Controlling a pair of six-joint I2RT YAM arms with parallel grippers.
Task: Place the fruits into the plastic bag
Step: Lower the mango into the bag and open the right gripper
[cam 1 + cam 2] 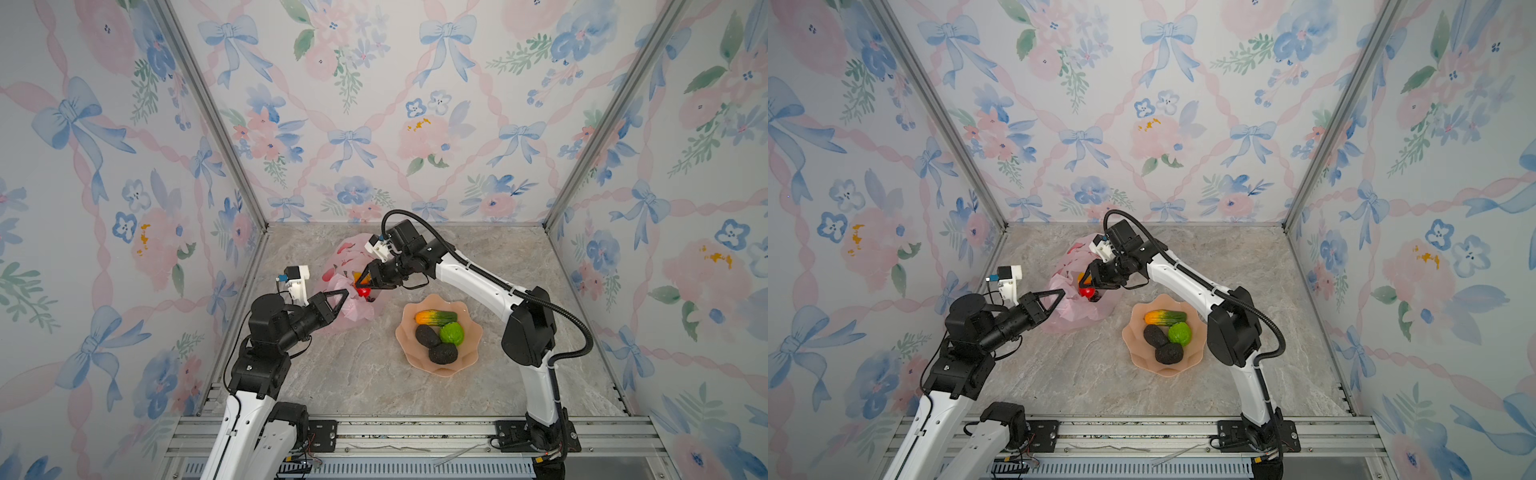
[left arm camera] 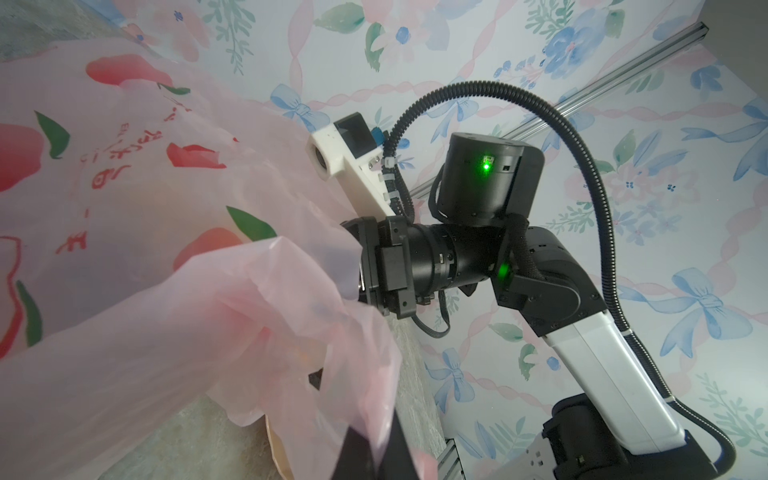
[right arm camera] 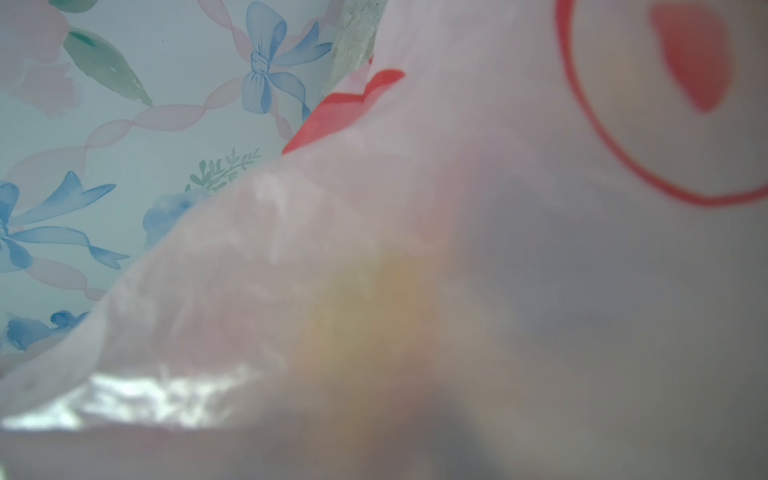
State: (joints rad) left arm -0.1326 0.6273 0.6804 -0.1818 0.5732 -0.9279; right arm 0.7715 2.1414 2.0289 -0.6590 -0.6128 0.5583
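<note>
- Left gripper (image 1: 345, 292): jaws pressed together on a bunched fold of the plastic bag (image 1: 348, 254), holding that edge up. In the left wrist view the bag drapes right over this gripper.
- Right gripper (image 1: 356, 286): sits at the bag's mouth, just across from the left one. Its jaws are opening at one red-yellow mango (image 1: 364, 292) (orange shows through the finger's frame, red just below it).
- Count: two grippers, one bag, one mango in view, one peach scalloped bowl (image 1: 405, 340).
- The bowl sits well apart from both grippers, alongside the right arm. It holds four fruits: one orange-green papaya (image 1: 435, 317), two black avocados (image 1: 427, 336) (image 1: 443, 354) and one bumpy green fruit (image 1: 452, 333).
- The right wrist view shows mostly blurred bag plastic pressed close, with a yellowish smear behind it (which fruit, I cannot tell).
- Writing: red characters (image 2: 112, 164) on the bag beside printed red peaches (image 2: 124, 72) with green leaves, too creased to read.
</note>
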